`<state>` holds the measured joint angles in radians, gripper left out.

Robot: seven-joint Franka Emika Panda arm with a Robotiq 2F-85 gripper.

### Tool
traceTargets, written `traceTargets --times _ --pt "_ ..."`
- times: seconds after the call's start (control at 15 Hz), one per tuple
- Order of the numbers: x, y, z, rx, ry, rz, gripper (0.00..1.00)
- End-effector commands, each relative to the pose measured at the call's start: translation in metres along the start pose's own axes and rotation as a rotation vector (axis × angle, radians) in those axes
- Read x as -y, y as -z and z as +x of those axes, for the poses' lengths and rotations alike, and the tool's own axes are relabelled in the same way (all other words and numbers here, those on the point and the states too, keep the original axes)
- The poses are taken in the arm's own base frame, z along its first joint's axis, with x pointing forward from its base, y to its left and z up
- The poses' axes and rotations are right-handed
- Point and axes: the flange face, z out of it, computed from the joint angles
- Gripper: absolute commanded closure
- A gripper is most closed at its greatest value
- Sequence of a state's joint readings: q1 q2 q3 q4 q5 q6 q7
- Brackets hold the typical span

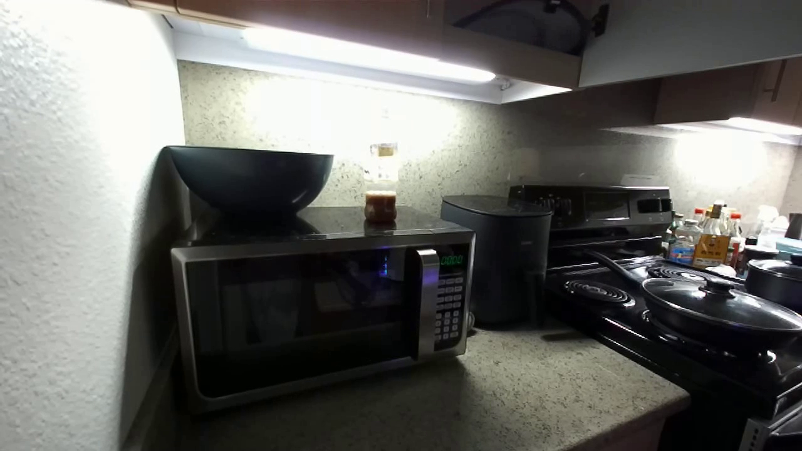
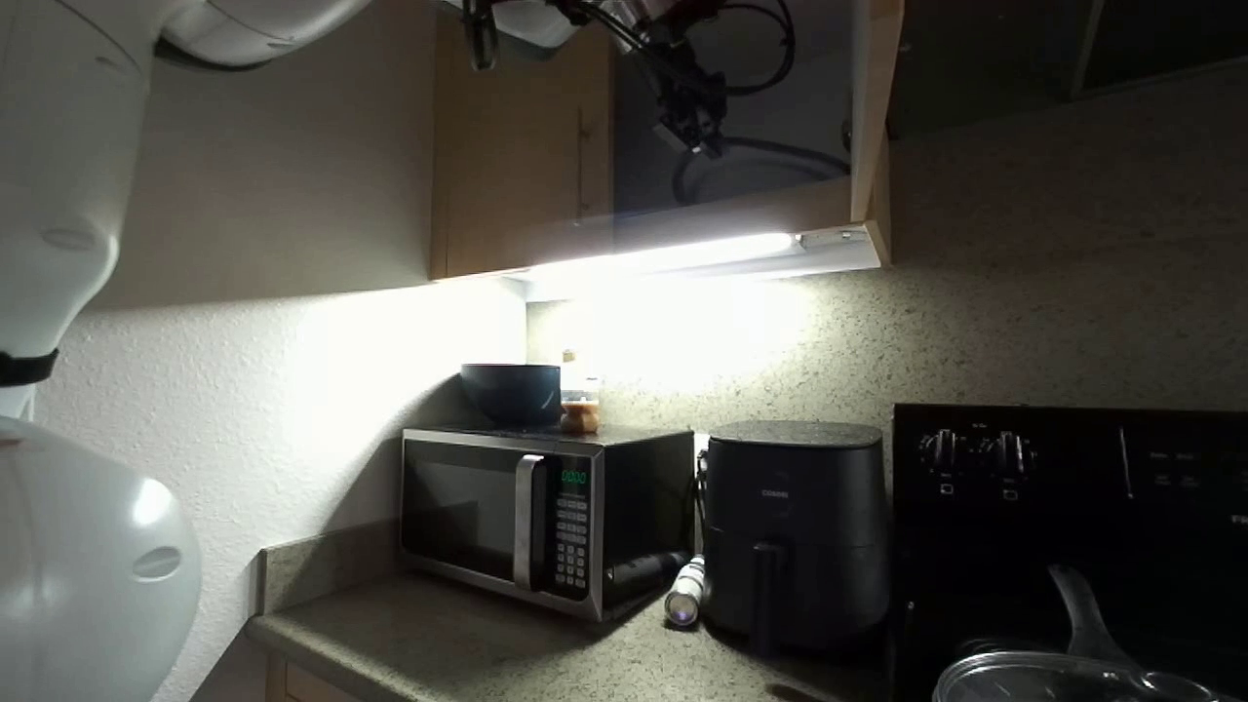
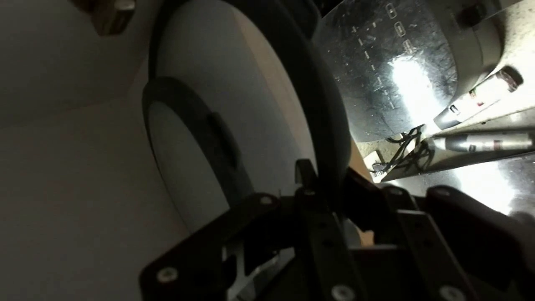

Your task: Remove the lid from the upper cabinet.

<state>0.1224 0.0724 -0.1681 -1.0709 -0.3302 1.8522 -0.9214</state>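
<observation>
The lid [image 1: 532,30] is inside the upper cabinet [image 2: 522,166], where it seems to stand on its edge; the lower part is hidden from me. In the wrist view, my gripper [image 3: 331,177] has its fingertips [image 3: 306,169] drawn close together, one on each side of the dark rim [image 3: 330,125], and I judge that they pinch it. This rim looks thick, maybe slightly soft, so I think it is the right place to hold. The see-through centre [image 3: 225,67] I take for glass: stiff, slippery, easy to break. Wide and probably rather heavy, it may swing or turn in such a small grip, so I should pull slowly.
</observation>
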Motion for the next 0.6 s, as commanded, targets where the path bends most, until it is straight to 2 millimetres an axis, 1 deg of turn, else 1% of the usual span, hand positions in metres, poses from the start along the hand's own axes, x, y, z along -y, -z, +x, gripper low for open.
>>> traceTargets --times 0.0,0.2,0.27,0.4,0.47,0.53 --pt "0.016 0.036 -0.022 0.086 -0.157 0.064 0.92" --pt "0.019 0.055 -0.037 0.096 -0.275 0.091 0.95" --pt "0.018 0.061 -0.041 0.093 -0.315 0.083 0.93" --pt "0.016 0.063 -0.046 0.102 -0.369 0.082 0.94" --pt "0.006 0.062 -0.036 0.056 -0.300 0.043 0.89" --pt "0.006 0.064 -0.039 0.059 -0.319 0.045 0.89"
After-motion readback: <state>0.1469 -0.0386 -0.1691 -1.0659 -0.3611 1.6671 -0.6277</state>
